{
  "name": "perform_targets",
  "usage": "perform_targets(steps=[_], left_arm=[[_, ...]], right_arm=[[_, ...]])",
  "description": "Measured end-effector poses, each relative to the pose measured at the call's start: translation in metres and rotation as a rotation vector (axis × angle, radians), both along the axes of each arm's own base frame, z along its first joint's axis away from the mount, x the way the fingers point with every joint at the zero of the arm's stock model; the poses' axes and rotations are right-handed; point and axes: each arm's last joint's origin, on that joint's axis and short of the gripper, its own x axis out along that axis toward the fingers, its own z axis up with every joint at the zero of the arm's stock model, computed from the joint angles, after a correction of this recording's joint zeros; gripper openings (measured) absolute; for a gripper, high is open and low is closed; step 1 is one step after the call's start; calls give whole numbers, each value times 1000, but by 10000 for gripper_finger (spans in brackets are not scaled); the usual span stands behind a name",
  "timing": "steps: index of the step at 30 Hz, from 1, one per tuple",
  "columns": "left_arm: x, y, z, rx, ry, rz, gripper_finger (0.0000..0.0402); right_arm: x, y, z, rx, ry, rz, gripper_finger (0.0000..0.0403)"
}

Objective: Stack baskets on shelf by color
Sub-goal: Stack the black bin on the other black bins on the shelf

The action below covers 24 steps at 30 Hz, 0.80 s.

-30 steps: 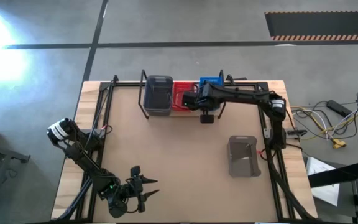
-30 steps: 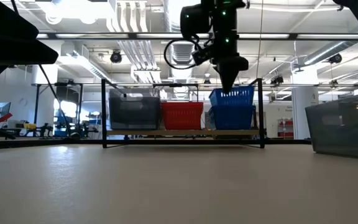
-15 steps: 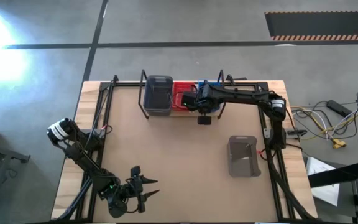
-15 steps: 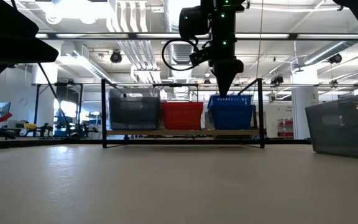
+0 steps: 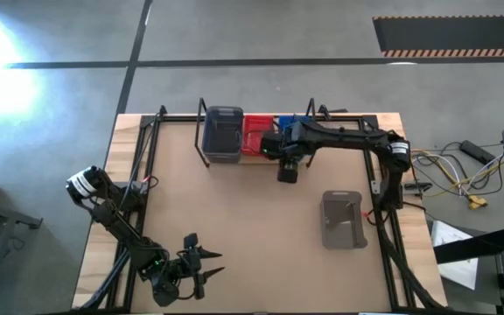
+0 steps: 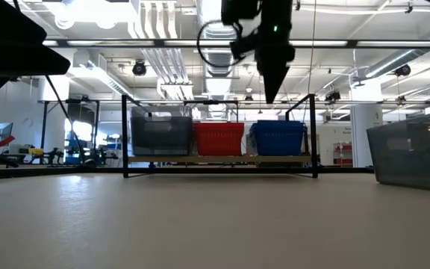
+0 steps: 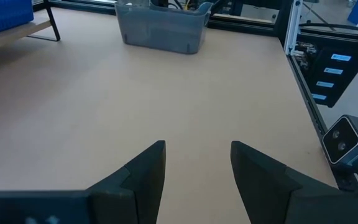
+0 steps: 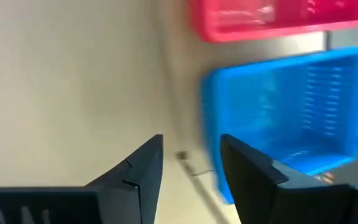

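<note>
Hovering above the shelf (image 6: 219,158) at the worktop's far edge, the right hand (image 6: 271,93) has its fingers apart, clear of the blue baskets (image 6: 278,139), which sit beside red (image 6: 218,139) and grey (image 6: 160,135) stacks, sorted by colour. One grey basket (image 5: 341,219) waits near the right edge.

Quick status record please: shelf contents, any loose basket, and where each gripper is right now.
shelf: grey basket, red basket, blue basket, side by side
loose: one grey basket on the table, near the right arm's base
right gripper: above the blue basket, open, holding nothing
left gripper: waiting at the table's near left corner, open, empty
</note>
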Motion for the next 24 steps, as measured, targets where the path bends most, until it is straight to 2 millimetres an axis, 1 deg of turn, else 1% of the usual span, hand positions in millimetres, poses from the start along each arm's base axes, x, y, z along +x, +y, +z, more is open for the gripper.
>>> perform_targets(steps=[2, 5, 7, 10, 14, 17, 21, 24], left_arm=[[0, 0, 0, 0, 0, 0, 167], [0, 0, 0, 0, 0, 0, 167], [0, 0, 0, 0, 0, 0, 167], [0, 0, 0, 1, 0, 0, 167], [0, 0, 0, 1, 0, 0, 167], [0, 0, 0, 1, 0, 0, 167], [0, 0, 0, 1, 0, 0, 167], [0, 0, 0, 1, 0, 0, 167]], right_arm=[[-2, 22, 8, 21, -31, 35, 144], [-7, 65, 16, 29, -65, 105, 134], [-13, 97, 18, 39, -77, 146, 127], [-29, 144, 16, 59, -86, 191, 119], [-63, 199, 5, 84, -74, 177, 107], [-94, 231, -4, 98, -70, 125, 97], [-138, 267, -12, 112, -68, 67, 93], [-165, 286, -18, 130, -53, 23, 107]])
